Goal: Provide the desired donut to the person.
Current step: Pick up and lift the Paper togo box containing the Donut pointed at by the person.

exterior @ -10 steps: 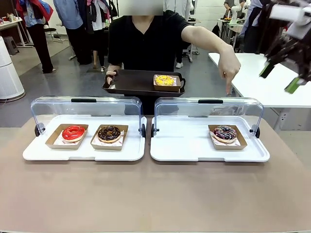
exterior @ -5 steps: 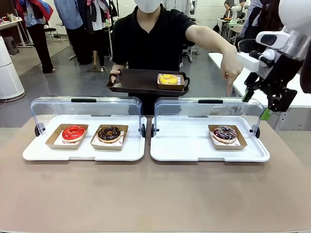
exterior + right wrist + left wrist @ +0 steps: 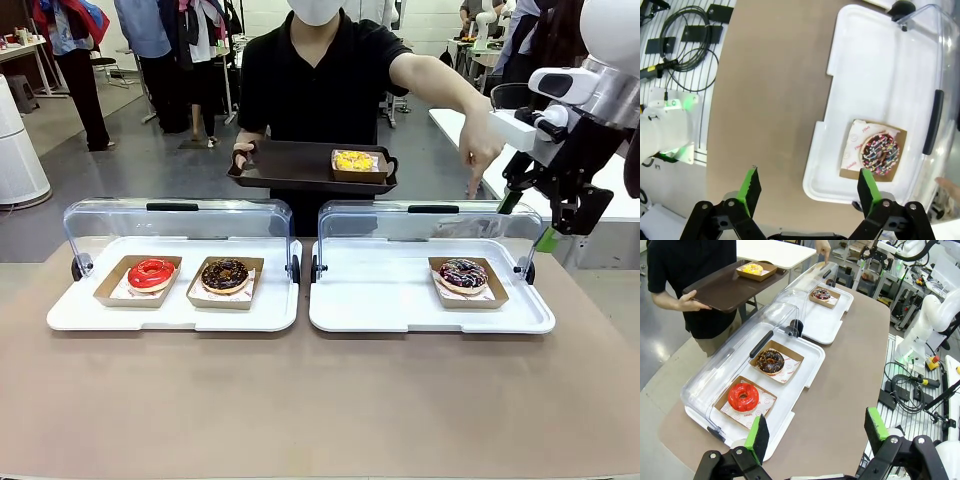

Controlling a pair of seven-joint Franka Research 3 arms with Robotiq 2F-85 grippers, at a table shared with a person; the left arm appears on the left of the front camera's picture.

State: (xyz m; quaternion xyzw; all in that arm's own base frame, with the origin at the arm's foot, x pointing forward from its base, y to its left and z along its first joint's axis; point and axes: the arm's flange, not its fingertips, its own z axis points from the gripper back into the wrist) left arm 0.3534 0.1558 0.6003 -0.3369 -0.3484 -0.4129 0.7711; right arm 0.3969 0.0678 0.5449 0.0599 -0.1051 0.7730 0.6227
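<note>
Spanning the whole near side, the table (image 3: pixel 320 400) carries two white trays side by side, and the person (image 3: pixel 320 70) stands at 12 o'clock behind them. Left tray (image 3: pixel 80 315) and right tray (image 3: pixel 370 295) both have their clear lids tipped up at the back. The person's one hand (image 3: pixel 242 155) grips a brown tray (image 3: pixel 290 165), held level above the lids. The other hand (image 3: pixel 480 150) stretches out toward 4 o'clock, index finger aimed straight down over the right lid.

Now the right gripper (image 3: pixel 524 220), hanging in the air at 3 o'clock from that pointing hand, off the right tray's far corner. Its fingers are spread wide and hold nothing! From its wrist camera the sprinkled donut (image 3: pixel 880 154) lies below, at 2 o'clock from the fingers. The left gripper (image 3: pixel 817 429) is spread wide too, empty, well above the table edge.

Donuts: the sprinkled donut sits in its paper box on the right tray, at 6 o'clock from the pointing finger. Red donut (image 3: pixel 151 272) and chocolate donut (image 3: pixel 225 274) share the left tray, and a yellow donut (image 3: pixel 354 160) rides the brown tray.
</note>
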